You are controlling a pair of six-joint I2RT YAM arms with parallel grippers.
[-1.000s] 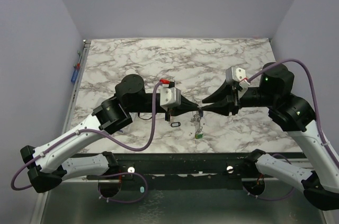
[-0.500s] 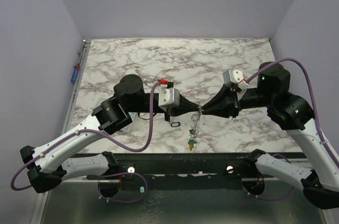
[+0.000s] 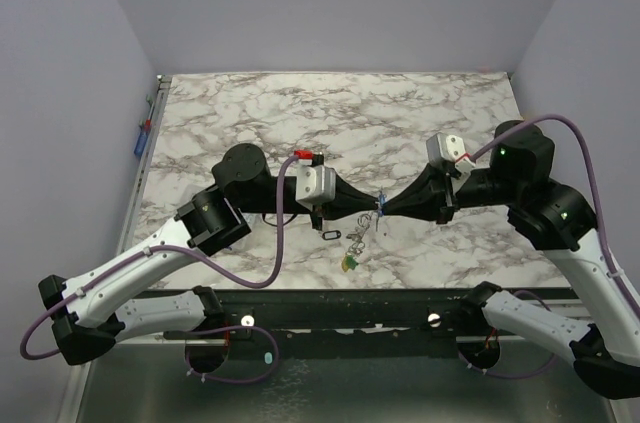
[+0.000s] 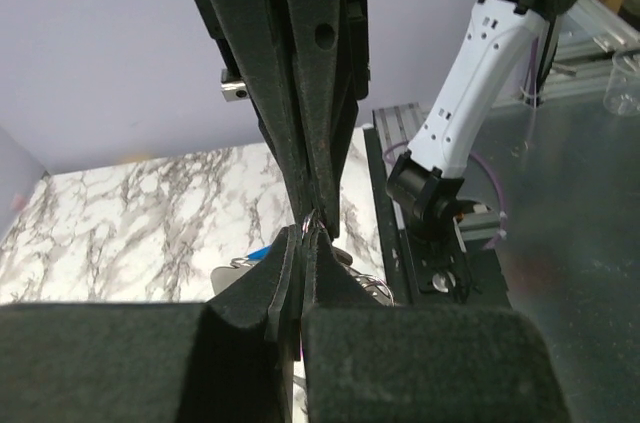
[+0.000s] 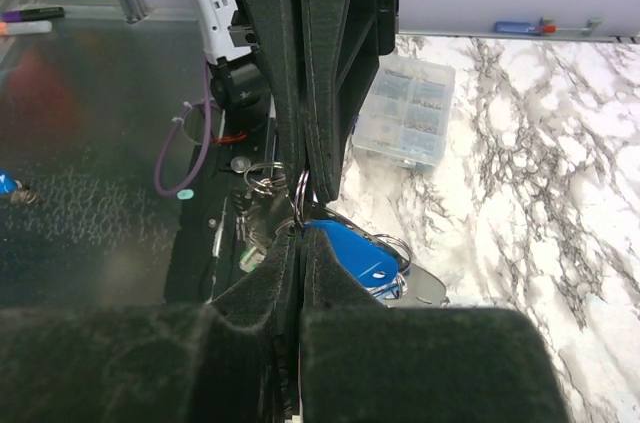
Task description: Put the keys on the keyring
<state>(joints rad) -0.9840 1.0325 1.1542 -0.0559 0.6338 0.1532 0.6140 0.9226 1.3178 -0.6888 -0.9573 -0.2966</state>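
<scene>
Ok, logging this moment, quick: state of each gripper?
Left gripper: closed on the keyring.
Right gripper: closed tip to tip against it; its hold cannot be told.

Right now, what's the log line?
left gripper: shut on thin silvery wire keyring | right gripper: shut on keyring | green-tagged key: dangling below

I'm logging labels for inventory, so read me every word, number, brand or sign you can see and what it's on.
No readable text in any view.
The blue key tag shows no print.
The clear compartment box shows no legible label.
</scene>
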